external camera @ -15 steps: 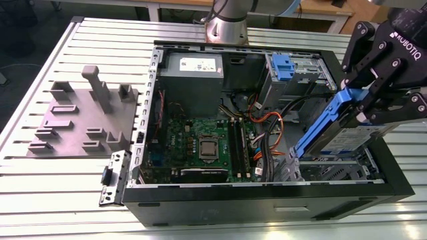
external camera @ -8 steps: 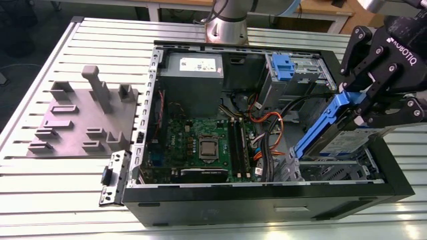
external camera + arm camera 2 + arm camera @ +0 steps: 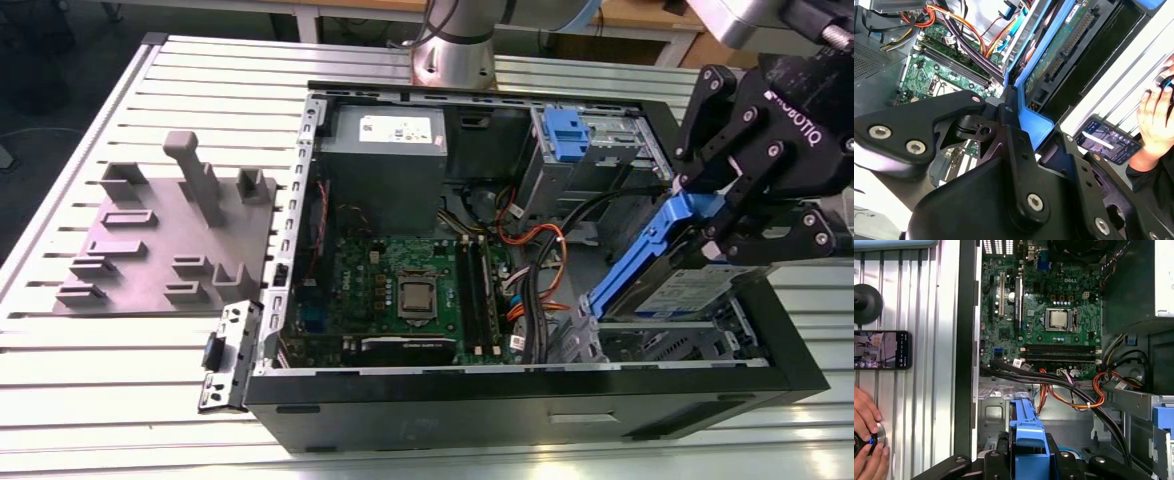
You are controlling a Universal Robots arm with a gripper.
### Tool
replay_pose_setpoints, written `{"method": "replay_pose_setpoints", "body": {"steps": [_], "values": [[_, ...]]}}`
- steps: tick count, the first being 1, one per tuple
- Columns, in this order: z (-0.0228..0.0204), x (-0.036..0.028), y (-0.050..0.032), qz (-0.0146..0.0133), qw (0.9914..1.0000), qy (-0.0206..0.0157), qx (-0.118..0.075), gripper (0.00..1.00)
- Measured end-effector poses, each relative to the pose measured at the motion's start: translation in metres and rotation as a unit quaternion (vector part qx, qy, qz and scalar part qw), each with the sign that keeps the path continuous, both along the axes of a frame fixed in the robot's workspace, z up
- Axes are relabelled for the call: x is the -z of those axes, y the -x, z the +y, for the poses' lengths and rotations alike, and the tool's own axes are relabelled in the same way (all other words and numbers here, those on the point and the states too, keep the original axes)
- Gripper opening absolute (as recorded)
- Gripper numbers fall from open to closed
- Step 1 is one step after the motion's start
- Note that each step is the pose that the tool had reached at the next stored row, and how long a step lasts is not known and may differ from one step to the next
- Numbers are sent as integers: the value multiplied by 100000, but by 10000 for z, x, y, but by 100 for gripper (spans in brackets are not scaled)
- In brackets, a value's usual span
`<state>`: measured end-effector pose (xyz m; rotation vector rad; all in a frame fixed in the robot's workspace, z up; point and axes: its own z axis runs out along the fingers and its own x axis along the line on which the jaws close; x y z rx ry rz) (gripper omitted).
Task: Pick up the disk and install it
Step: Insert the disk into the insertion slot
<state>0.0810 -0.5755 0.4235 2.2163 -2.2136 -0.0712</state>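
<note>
Ribbed metal table [image 3: 80,330]; gripper [image 3: 741,215] clamps blue-framed flat silver disk [image 3: 667,270].

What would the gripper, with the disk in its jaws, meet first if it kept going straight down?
Probably the metal drive bay at the case's corner: the gripper holds the disk tilted just above it. Depth is unclear, so the bay's edge may come first.

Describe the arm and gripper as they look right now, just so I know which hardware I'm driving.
The gripper is matte black, built from angular linkage plates joined by round silver bolt heads, with white lettering on its body. In the second wrist view the same black links and silver screws show. The arm's column is a smooth silver-grey cylinder standing behind the computer case.
</note>
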Motion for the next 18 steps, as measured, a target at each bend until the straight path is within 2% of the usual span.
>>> {"method": "replay_pose_setpoints", "body": {"steps": [15, 16, 18], "values": [[0, 10, 0, 0, 100000, -3, -1, 38], [-1, 15, 0, -4, 100000, -4, -1, 44], [-1, 40, 0, 0, 100000, -17, -3, 44]]}}
